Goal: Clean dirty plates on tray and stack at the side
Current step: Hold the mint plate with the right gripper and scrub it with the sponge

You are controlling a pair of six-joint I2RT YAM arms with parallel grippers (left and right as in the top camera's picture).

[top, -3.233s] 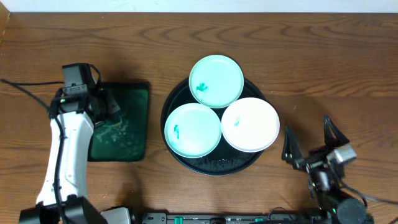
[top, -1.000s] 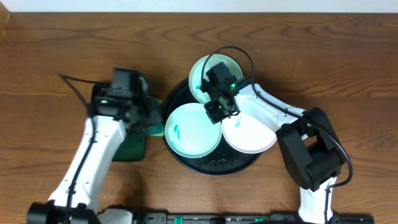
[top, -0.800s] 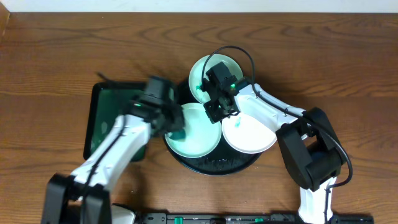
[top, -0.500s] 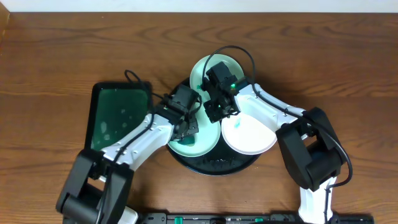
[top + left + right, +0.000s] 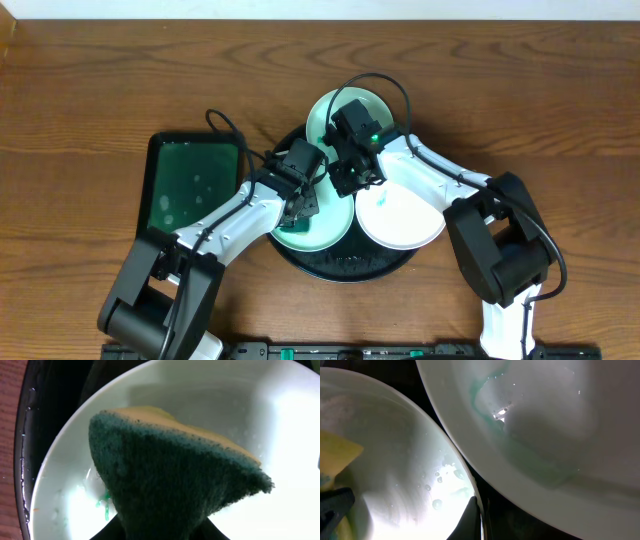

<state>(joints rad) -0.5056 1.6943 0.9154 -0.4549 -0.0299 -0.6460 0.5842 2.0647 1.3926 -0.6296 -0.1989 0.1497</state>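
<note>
L pincer point(image 5: 298, 205): grasping sponge point(image 5: 170, 475) | R pincer point(image 5: 479, 521): clenched, looks pinched on rim of front-L turquoise plate point(image 5: 280, 435) | plate on black tray point(image 5: 345, 268) | green smear point(image 5: 103, 505) uncovered, just beside sponge, twd plate's outer rim | next: prob L arm wipes that way
</note>
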